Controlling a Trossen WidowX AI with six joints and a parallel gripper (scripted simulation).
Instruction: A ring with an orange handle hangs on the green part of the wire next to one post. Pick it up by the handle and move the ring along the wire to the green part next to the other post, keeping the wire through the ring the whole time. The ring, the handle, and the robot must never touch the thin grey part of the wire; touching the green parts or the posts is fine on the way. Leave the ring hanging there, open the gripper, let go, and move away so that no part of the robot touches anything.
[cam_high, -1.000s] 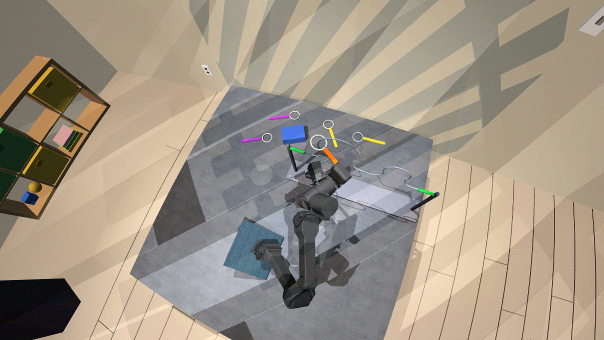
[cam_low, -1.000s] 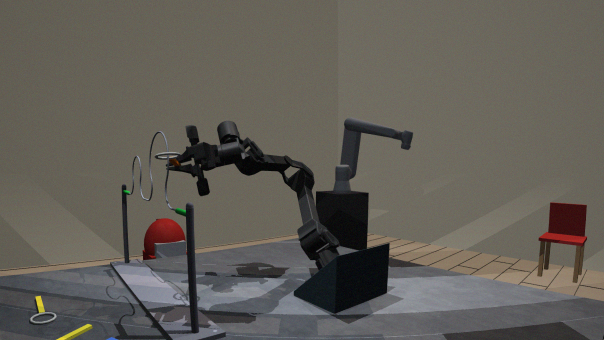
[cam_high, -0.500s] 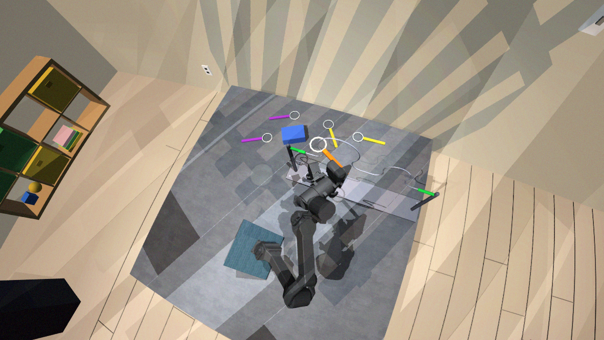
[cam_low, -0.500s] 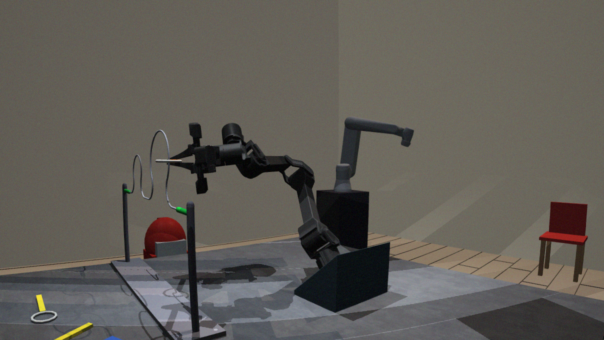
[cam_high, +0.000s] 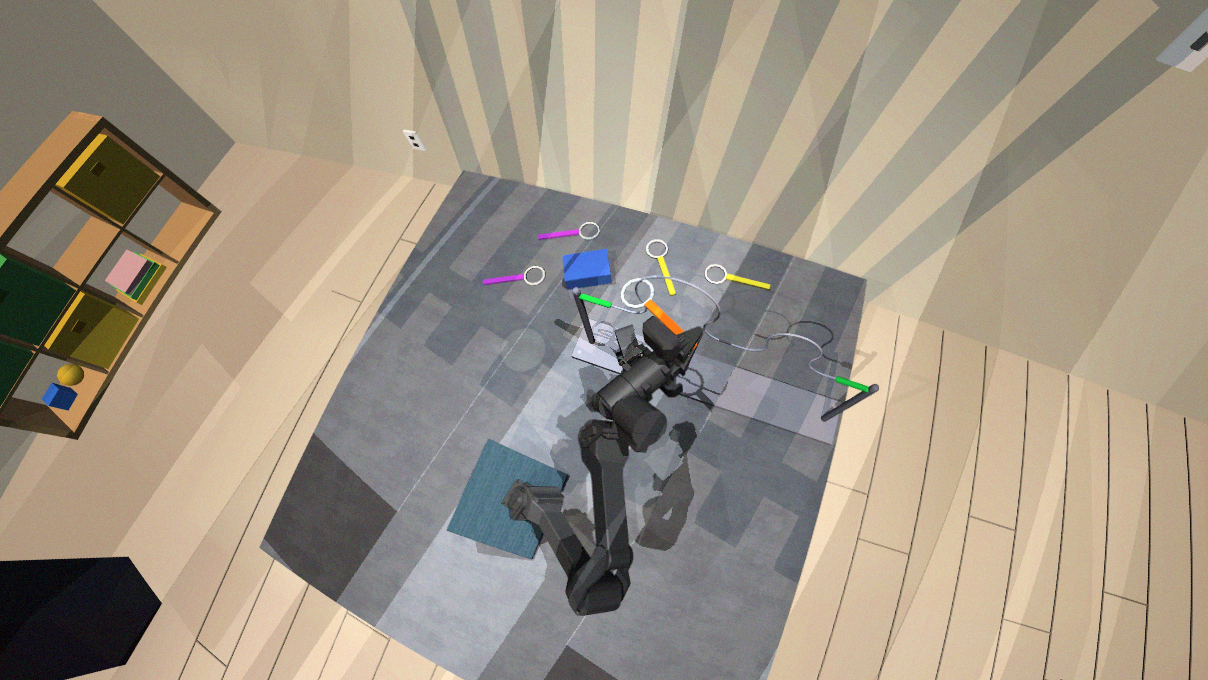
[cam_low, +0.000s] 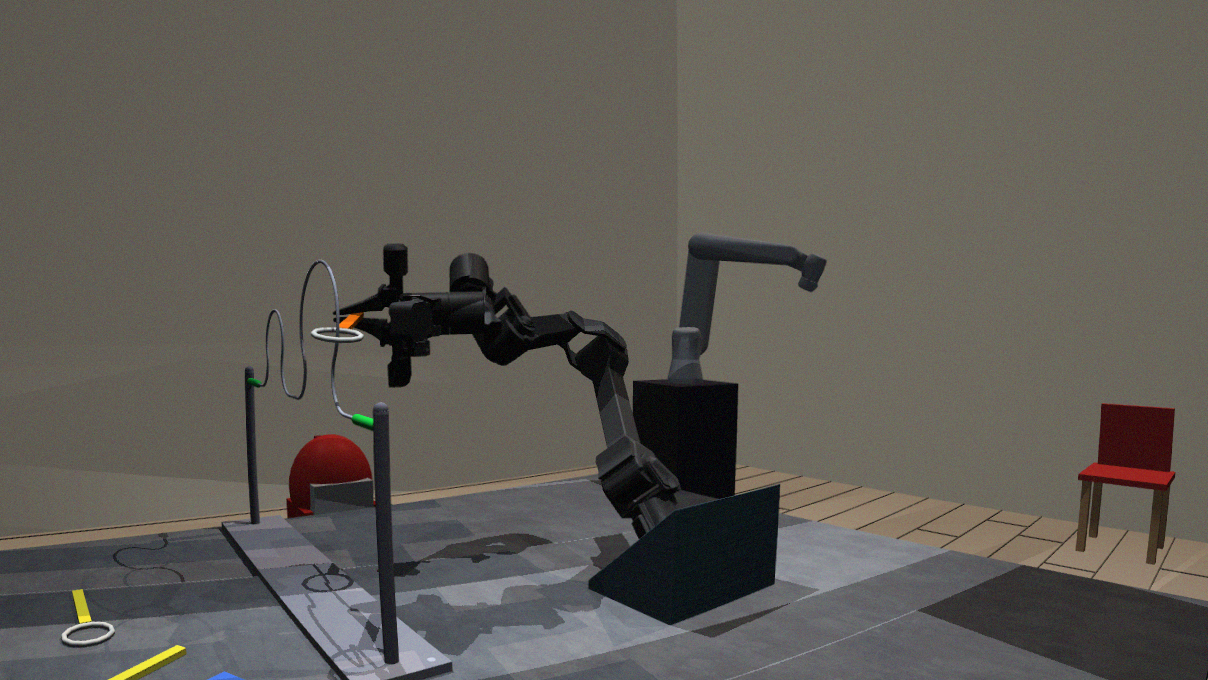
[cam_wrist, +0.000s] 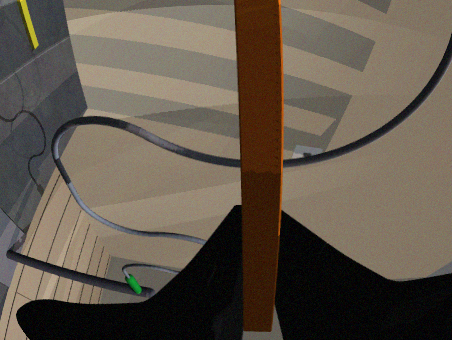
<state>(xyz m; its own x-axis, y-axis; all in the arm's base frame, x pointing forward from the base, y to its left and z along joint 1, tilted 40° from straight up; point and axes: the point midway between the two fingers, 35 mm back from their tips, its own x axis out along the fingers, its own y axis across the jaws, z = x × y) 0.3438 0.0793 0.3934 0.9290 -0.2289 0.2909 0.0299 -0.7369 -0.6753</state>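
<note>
A patchwork grey mat (cam_high: 405, 473) covers the wooden floor, and on it the dark six-joint arm (cam_low: 608, 397) rises from a teal wedge-shaped base (cam_low: 718, 549) and reaches out level toward the wire stand. That stand is a long pale grey base plate (cam_low: 270, 549) carrying two dark upright posts, the near one (cam_low: 384, 540) and the far one (cam_low: 251, 447), joined by a thin grey looping wire (cam_low: 317, 278) with short green ends (cam_low: 361, 419). The black parallel-jaw gripper (cam_low: 365, 319) is clenched on the flat orange handle (cam_wrist: 259, 110), which runs straight up between the jaws in the wrist view. The white ring (cam_low: 337, 334) at the handle's tip lies flat, high above the near post, with the wire's downward run passing through it; whether ring and wire touch cannot be told.
</note>
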